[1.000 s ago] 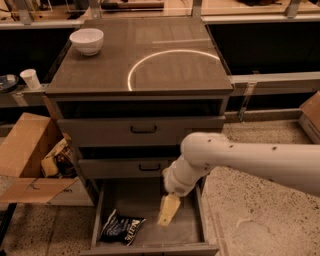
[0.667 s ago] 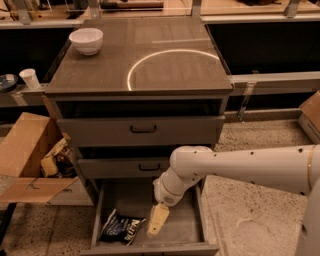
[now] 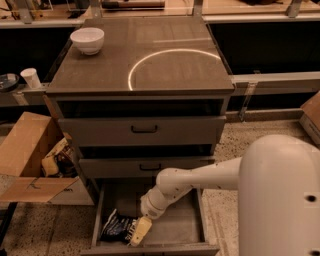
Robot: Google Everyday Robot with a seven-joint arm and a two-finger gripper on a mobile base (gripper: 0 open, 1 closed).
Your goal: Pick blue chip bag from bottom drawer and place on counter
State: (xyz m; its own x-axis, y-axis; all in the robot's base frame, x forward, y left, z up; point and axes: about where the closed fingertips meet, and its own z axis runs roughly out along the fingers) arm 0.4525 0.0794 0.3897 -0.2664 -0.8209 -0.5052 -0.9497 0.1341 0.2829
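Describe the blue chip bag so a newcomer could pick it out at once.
Start at the grey cabinet with the dark counter; its bottom drawer is pulled open at floor level. In the drawer's front left lies the blue chip bag, crinkled dark navy with white lettering, the only loose item there, with the gripper at its right edge.

A single camera looks down from high in front of the cabinet, tilted steeply and facing its drawer fronts. The counter (image 3: 175, 75) fills the upper middle of the view, with wooden benches (image 3: 240, 6) cut off at the top edge. The open bottom drawer (image 3: 180, 225) sits at the lower edge, nearest the lens. The arm (image 3: 210, 175) enters from the lower right, its shell looming very close. The gripper (image 3: 140, 231) hangs low in the drawer, just beside the blue chip bag (image 3: 117, 227).
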